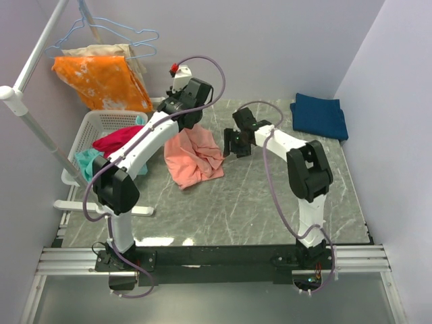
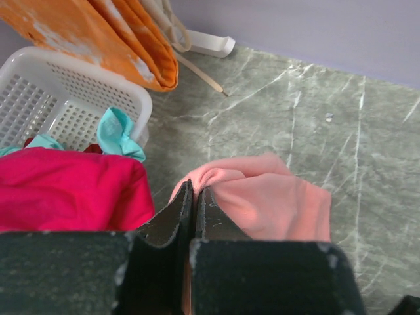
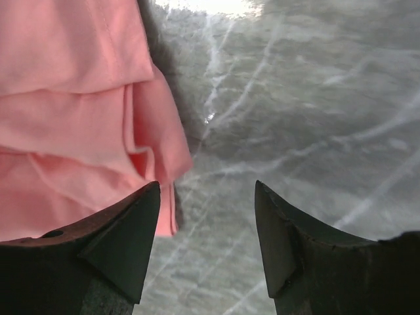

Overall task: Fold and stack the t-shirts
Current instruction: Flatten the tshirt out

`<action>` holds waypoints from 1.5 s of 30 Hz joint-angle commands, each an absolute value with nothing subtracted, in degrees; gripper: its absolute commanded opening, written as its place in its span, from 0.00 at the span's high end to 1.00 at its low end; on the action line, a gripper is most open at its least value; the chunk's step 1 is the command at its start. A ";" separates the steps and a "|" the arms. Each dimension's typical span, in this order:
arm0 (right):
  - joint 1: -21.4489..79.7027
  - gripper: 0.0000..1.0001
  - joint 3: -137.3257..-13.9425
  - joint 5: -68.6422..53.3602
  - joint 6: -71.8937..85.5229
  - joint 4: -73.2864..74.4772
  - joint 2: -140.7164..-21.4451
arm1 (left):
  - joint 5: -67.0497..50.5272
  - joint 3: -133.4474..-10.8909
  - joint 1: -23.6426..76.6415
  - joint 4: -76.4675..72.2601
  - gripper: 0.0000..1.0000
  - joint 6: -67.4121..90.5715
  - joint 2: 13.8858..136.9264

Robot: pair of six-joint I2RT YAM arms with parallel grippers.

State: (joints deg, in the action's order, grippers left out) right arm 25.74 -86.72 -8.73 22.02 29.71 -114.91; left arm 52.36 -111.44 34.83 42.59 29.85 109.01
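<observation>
From above, the salmon-pink t-shirt [image 1: 196,158] lies crumpled mid-counter [image 1: 270,202]. It is well apart from the navy t-shirt [image 1: 319,115], folded at the far right corner and seen in this view alone. The right jaws hang just beside the pink cloth.

The left wrist view shows the left jaws clenched on a fold of the pink shirt, with a white basket [image 2: 65,85] and a magenta garment [image 2: 65,190] alongside.

The right wrist view shows the right jaws standing apart, grasping nothing, with the shirt's edge just beside one finger.
</observation>
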 commanded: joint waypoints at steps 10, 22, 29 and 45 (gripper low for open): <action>30.50 0.34 -94.39 -11.33 20.13 28.31 -120.15 | 51.33 -109.34 32.52 42.54 0.99 31.90 103.97; 31.20 0.88 -99.67 -15.03 19.95 30.58 -126.47 | 51.06 -108.63 31.55 43.86 0.99 33.05 103.36; 31.20 1.00 -97.82 -5.47 20.57 33.22 -119.12 | 51.42 -108.72 30.94 44.03 0.99 32.26 102.48; 16.27 1.00 -105.03 22.94 18.02 44.21 -94.85 | 44.48 -114.78 29.62 41.75 0.99 22.25 99.41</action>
